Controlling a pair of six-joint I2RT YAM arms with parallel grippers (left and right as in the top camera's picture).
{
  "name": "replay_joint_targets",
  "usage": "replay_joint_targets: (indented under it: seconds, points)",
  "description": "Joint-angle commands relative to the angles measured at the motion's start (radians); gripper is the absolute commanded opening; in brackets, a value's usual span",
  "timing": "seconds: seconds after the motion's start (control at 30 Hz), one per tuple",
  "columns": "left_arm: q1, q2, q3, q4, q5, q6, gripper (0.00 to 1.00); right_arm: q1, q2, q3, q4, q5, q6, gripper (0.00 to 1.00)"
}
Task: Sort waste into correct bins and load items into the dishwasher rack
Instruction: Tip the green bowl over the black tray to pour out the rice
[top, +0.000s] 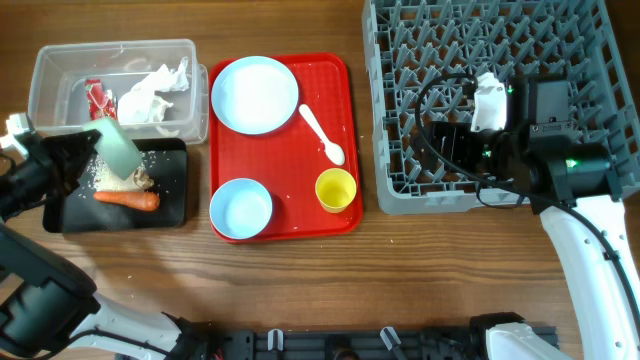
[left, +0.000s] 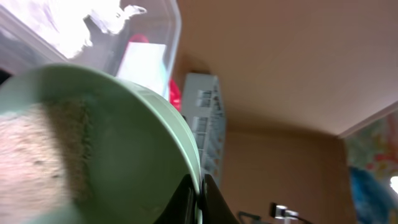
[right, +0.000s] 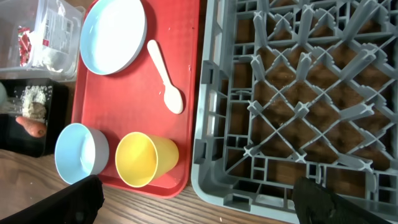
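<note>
Readable text: none in any view.
Red snack wrapper (right: 59, 26): a printed thing; it lies in the clear plastic tub (top: 115, 45).
Right wrist view: rows of fine dark type show on the tub's white label, too small to make out.
Overhead view: the wrapper shows only red and white patches, with no letter shapes.
Left wrist view: the tray is a blur of red beyond the tub, and the tub's label a pale patch; nothing is legible.
</note>
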Motion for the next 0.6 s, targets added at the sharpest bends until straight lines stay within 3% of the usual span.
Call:
replay_joint_targets:
  seconds: [0.0, 0.5, 0.57]
  points:
    - [0.04, -0.002, 0.013, -0.043, 0.164, 0.023, 0.04, -0.002, 0.009, 0.017, -0.001, 0.013, 0.008, 1.0]
    - [0.164, -0.002, 0.013, -0.269, 0.199, 0.019, 0.04, -0.002, 0.009, 0.017, -0.002, 0.013, 0.008, 1.0]
    - [0.18, -0.002, 0.013, -0.235, 0.184, 0.019, 0.04, -0.002, 0.009, 0.017, -0.001, 0.013, 0.008, 1.0]
